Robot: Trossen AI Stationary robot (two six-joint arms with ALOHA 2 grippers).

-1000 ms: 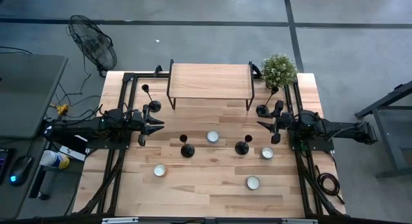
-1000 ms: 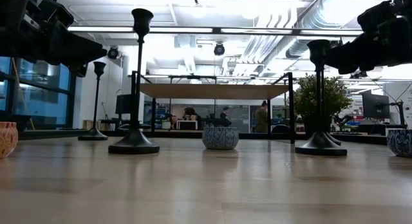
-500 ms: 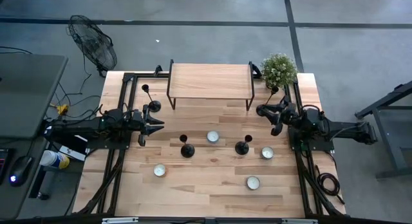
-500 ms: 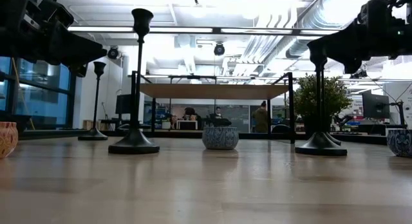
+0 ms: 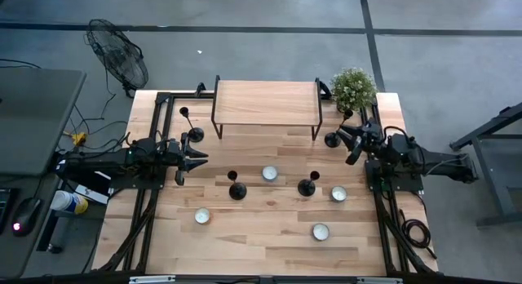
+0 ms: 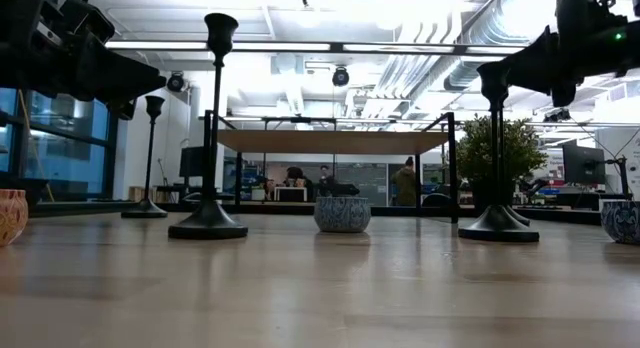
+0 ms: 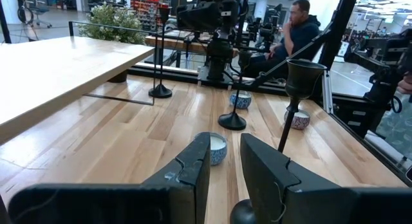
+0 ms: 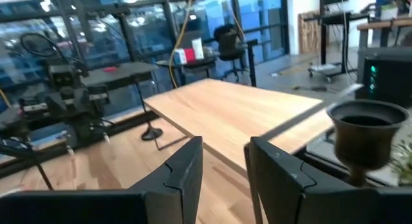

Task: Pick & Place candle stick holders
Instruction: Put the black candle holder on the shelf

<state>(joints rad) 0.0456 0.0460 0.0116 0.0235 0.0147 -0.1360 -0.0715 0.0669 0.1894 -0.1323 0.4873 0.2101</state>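
Pale butcher-block wooden table (image 5: 269,219) spanning the high view; at its far edge, a light wooden shelf riser on thin black metal legs (image 5: 265,102), with a small green potted plant (image 5: 354,87) just beside its right end; 2 dark arms along the sides. Left gripper (image 5: 201,158) raised at the left edge, fingers (image 7: 193,169) parted by a narrow gap, gripping nothing. Right gripper (image 5: 344,143) up at the far right, angled toward the riser, fingers (image 8: 187,166) a little apart with nothing between them, hanging just beside the cup of a slim black metal candlestick (image 5: 333,137) near the plant. Second black candlestick (image 5: 193,134) at far left, close to the left gripper; third (image 5: 236,189) and fourth (image 5: 307,185) standing upright mid-table, well apart. 4 small round white tealights on the near half, 1 (image 5: 269,174) between the 2 middle candlesticks.
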